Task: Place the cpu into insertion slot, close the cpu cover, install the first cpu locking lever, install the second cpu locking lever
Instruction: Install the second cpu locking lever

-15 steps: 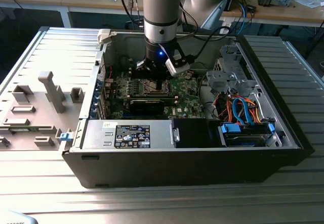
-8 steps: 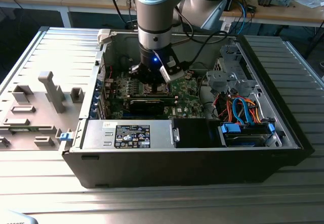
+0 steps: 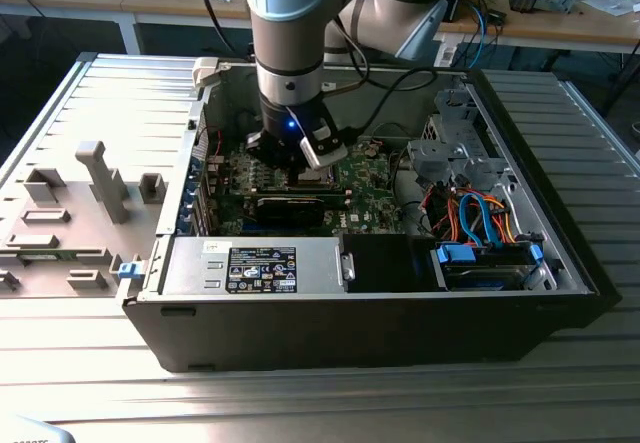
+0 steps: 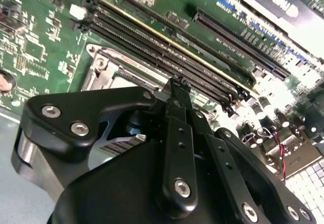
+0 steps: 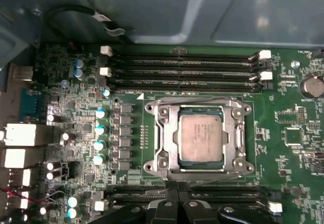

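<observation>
Starting at the exterior view's left, you've got the grey plastic side panel (image 3: 80, 213) lying flat on the slatted metal desk (image 3: 300, 393), then the open black computer case (image 3: 400, 303). Your arm has the black gripper (image 3: 297, 159) down over the green motherboard (image 3: 365, 178). In the first wrist view the silvery-tan square cpu (image 5: 201, 139) already sits in the metal-rimmed square insertion slot (image 5: 237, 114). Gripper's fingertips look pinched together with nothing between them, going by the second wrist view (image 4: 178, 85).
</observation>
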Robot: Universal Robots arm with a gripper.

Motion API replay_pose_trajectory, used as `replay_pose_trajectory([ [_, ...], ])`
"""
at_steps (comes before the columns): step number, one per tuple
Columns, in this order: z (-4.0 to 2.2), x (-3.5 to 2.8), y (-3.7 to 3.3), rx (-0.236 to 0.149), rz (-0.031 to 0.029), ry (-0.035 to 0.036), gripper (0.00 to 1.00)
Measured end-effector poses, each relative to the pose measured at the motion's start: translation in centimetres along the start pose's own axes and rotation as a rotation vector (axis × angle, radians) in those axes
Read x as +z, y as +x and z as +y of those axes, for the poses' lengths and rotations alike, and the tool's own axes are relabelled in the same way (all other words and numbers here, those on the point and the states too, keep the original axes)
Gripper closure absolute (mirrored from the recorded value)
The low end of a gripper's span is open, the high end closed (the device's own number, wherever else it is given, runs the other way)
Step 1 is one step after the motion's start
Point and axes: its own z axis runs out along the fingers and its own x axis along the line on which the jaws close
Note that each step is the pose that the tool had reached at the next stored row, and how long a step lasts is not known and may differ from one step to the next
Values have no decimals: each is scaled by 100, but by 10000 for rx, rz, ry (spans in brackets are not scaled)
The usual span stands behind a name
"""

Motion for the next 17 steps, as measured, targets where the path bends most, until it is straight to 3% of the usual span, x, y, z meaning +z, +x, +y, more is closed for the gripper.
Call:
replay_pose_trajectory([
  [1, -1, 6, 11, 1, -1, -44, 89],
  [2, -8, 16, 38, 2, -3, -148, 89],
  [4, -34, 25, 60, 4, -4, -245, 89],
  [6, -87, 40, 86, 9, -8, -450, 89],
  [11, -113, 75, 118, 5, -12, -684, 89],
  [13, -114, 98, 160, 6, -13, -732, 89],
  [17, -119, 135, 173, 1, -11, -737, 89],
])
